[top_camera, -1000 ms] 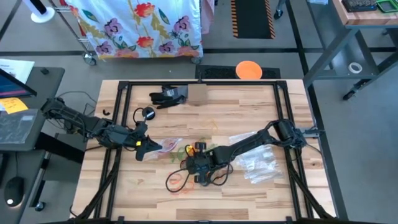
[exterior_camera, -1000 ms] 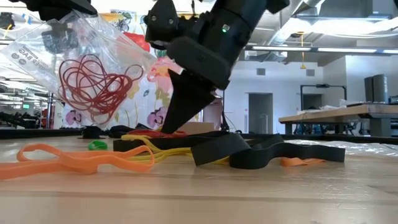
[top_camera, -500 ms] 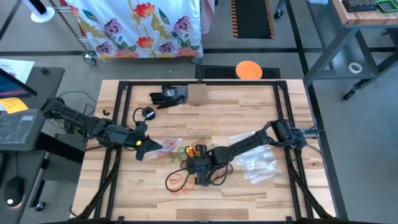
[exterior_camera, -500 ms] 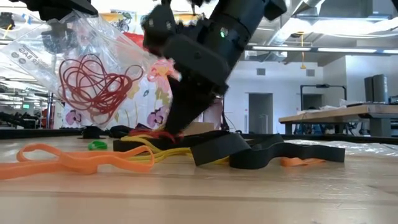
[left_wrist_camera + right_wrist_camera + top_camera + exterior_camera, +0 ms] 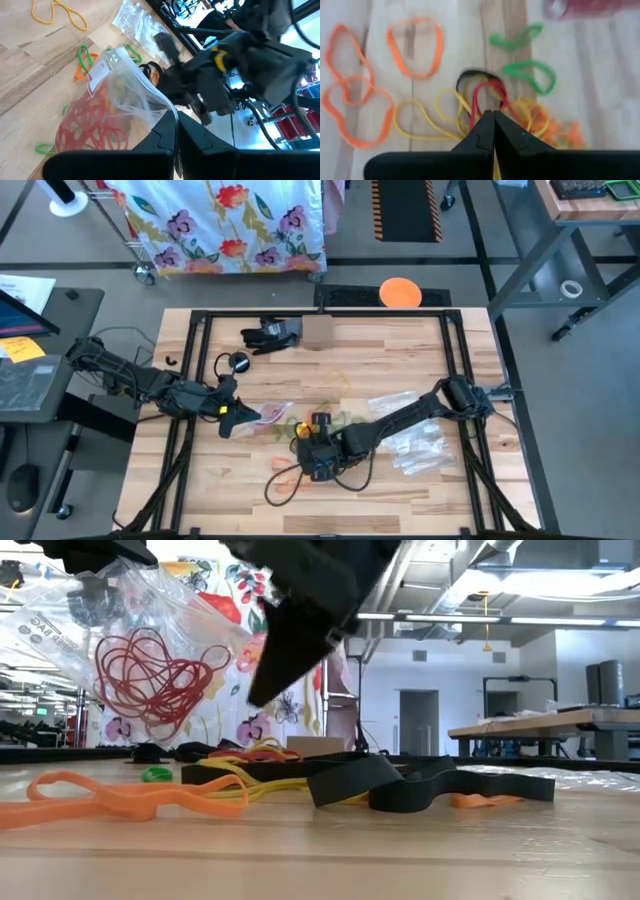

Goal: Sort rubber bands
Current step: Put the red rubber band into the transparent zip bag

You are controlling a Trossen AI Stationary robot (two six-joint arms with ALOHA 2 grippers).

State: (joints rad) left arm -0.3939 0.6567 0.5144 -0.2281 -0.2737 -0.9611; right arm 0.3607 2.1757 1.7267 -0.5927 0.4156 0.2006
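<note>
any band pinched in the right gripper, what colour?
None: the red rubber band lies below the shut right gripper. Low view shows it best.

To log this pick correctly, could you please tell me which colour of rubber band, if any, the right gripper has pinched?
None: the right gripper's shut tips are empty, while the red, yellow, orange and green bands lie loose on the table.

Nothing between the right gripper's closed jaws
</note>
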